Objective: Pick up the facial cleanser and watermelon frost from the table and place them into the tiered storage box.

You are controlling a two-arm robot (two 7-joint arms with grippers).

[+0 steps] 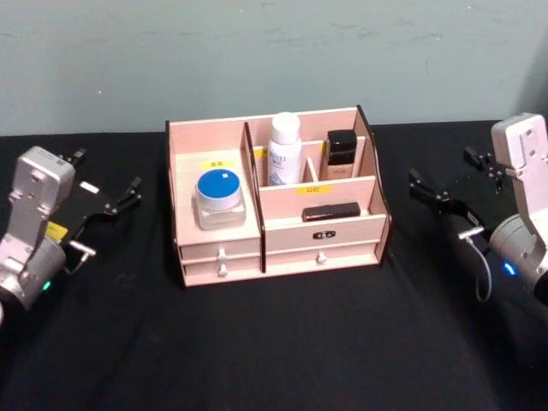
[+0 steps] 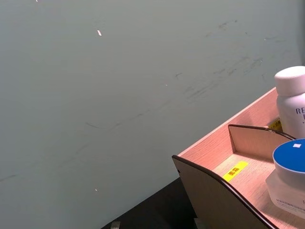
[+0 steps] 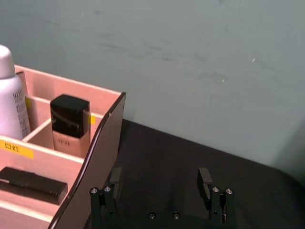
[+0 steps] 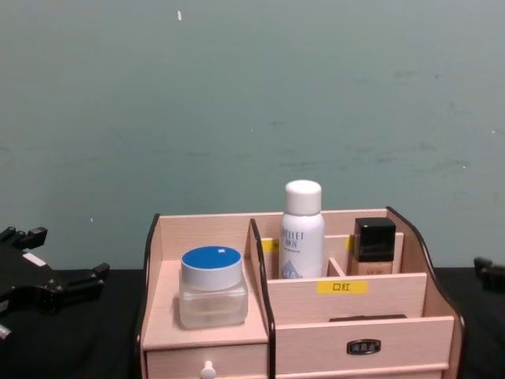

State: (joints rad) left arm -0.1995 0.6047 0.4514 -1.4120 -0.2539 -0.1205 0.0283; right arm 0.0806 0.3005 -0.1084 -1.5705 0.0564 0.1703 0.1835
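Both our grippers, left point(image 1: 120, 204) and right point(image 1: 432, 197), sit wide open and empty at the frame edges, and we'd guess the light, slippery white plastic bottle point(image 1: 285, 149) standing in the centre-frame pinkish-wood tiered storage box point(image 1: 282, 235) grips best mid-body.

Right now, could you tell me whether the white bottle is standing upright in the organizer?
Upright: the white bottle stands cap-up in a rear compartment of the organizer.

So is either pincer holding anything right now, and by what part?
Nothing is held. The left pincer and right pincer are both open, flanking the pinkish-wood tiered storage box.
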